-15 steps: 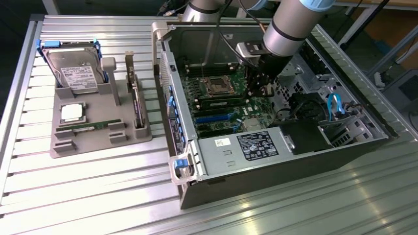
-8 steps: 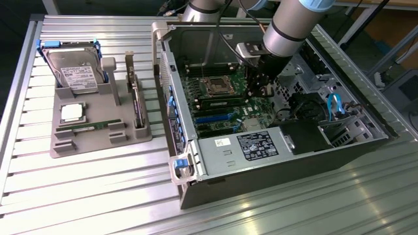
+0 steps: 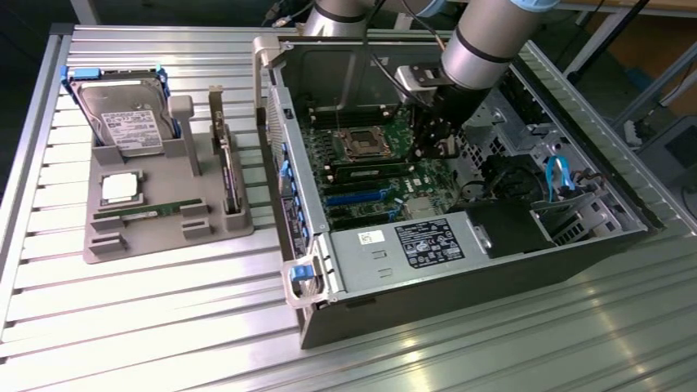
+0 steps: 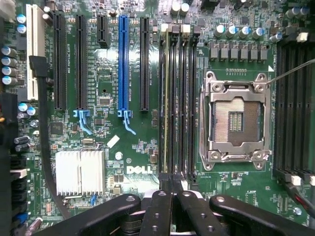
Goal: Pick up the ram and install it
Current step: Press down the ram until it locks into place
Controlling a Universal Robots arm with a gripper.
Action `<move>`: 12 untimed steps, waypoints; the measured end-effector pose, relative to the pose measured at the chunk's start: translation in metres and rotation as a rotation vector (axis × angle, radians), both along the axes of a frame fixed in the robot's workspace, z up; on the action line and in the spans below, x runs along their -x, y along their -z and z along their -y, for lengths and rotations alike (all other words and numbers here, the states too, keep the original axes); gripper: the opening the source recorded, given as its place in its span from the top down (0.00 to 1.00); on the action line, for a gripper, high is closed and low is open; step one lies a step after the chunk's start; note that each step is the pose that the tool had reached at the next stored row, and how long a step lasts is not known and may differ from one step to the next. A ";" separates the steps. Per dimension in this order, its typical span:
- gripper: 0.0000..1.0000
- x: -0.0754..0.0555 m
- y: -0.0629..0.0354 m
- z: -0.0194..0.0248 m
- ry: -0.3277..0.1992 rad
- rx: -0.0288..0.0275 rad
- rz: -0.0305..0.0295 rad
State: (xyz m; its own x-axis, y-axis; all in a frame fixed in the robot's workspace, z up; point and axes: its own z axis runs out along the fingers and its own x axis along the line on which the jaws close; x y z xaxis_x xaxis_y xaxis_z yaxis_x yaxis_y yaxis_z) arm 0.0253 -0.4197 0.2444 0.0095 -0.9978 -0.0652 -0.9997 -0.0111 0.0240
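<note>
- The thin green ram stick (image 4: 164,103) stands on edge in a black memory slot of the green motherboard (image 4: 123,152), just beside the empty silver processor socket (image 4: 236,120).
- The black tool (image 4: 172,189) hangs directly over one end of that stick, its fingers clenched together, tips meeting at the slot's end.
- A second alike green stick (image 3: 147,211) lies on the grey holder tray (image 3: 163,241) on the ribbed metal worktop (image 3: 163,318), well apart from the open computer case (image 3: 458,269).

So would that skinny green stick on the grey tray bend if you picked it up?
Probably not: the ram stick looks like a rigid board, lying straight in the grey tray. Being so thin, it is likely light, and could tip over if nudged.
</note>
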 end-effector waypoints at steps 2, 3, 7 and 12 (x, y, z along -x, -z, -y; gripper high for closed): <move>0.90 0.000 -0.0053 0.0000 0.000 0.0001 0.0000; 0.90 0.000 -0.0088 0.0000 0.000 0.0005 -0.0001; 0.90 0.000 -0.0131 0.0000 0.000 0.0003 0.0001; 0.90 0.001 -0.0131 0.0000 0.000 0.0005 0.0000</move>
State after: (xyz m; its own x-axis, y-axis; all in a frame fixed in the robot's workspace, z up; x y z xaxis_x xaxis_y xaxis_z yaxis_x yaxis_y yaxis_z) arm 0.0239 -0.4197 0.2575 0.0096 -0.9979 -0.0647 -0.9997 -0.0111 0.0240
